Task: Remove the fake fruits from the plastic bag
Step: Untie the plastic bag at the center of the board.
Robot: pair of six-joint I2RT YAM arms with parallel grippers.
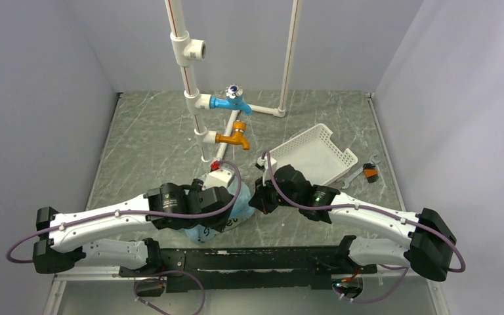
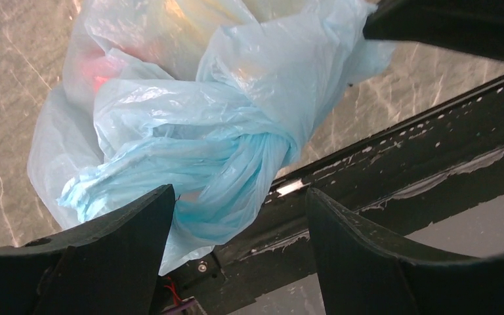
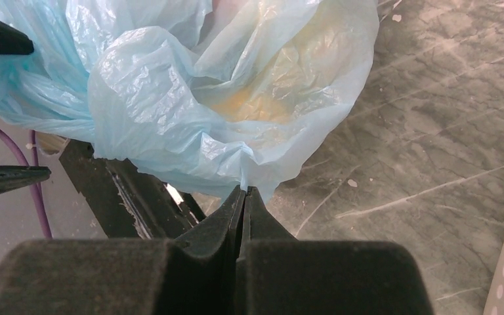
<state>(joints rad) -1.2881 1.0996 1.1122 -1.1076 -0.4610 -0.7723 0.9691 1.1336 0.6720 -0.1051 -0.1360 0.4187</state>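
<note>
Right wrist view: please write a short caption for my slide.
Right gripper shut on a fold of the light-blue plastic bag, yellowish fruit showing through.

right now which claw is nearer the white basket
Right. The right claw, shut on the plastic bag, sits near the white basket; the left claw is open on the bag's far side.

Reaching inward with both arms
Holds the left gripper (image 2: 236, 197) spread wide; clamps the right gripper (image 3: 244, 190) tight on a fold of the plastic bag (image 3: 170, 98)
</note>
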